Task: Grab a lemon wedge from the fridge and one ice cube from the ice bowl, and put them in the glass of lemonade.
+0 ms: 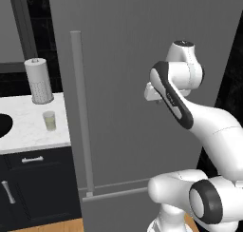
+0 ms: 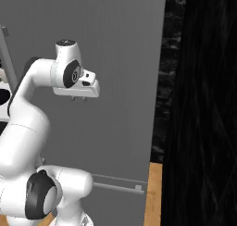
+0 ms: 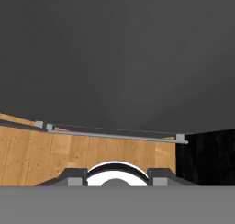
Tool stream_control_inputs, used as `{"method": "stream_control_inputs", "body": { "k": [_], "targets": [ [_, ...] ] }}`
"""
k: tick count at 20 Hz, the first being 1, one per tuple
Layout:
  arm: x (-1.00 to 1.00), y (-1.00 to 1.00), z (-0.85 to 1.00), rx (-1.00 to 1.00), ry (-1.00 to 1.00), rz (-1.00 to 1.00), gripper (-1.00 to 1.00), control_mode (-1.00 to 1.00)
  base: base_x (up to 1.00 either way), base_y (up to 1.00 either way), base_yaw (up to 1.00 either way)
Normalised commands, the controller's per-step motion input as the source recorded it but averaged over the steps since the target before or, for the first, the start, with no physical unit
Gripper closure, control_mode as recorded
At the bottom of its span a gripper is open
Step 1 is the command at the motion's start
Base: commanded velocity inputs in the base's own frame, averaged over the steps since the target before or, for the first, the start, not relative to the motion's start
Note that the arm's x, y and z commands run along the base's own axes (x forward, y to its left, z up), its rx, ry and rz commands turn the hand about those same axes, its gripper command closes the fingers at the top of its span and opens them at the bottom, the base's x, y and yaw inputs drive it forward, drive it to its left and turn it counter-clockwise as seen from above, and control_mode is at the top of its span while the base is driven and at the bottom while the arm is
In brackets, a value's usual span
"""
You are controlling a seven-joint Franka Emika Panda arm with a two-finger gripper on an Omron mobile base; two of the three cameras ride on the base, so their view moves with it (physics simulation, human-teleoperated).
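From the left base view, you have the fridge (image 1: 142, 83) shut in front of you, its long bar handle (image 1: 80, 112) running down the door and a horizontal bar lower down. To its left, the glass of lemonade (image 1: 49, 120) stands on the white counter (image 1: 28, 126), just in front of the paper-towel roll (image 1: 39, 80), and a dark curve at the picture's left edge is probably the ice bowl (image 1: 4, 124). Neither lemon wedge nor ice cube is anywhere to be seen, so I judge that nothing of the task is done yet.

From the right base view, your pincer (image 2: 78, 98) hangs near the grey door, pointing down, well off the handle; only small stubs show beneath the hand, and it carries nothing.

In the hand view, you look down the door to the wooden floor (image 3: 69, 149). The two finger tips (image 3: 75, 177) stand apart with nothing between them.

Still ahead of you: open the door, fetch the wedge, then the ice.
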Motion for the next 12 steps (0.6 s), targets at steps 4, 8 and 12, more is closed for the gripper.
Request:
{"method": "stream_control_inputs", "body": {
  "k": [4,8,12],
  "targets": [
    [-0.22,0.00,0.00,0.00,0.00,0.00,-1.00,-1.00,0.00,0.00,0.00],
    [-0.73,-0.01,-0.10,0.05,0.00,-0.05,-1.00,-1.00,0.00,0.00,0.00],
    [-0.81,0.00,-0.28,0.03,0.00,-0.02,-1.00,-1.00,0.00,0.00,0.00]
  ]
}}
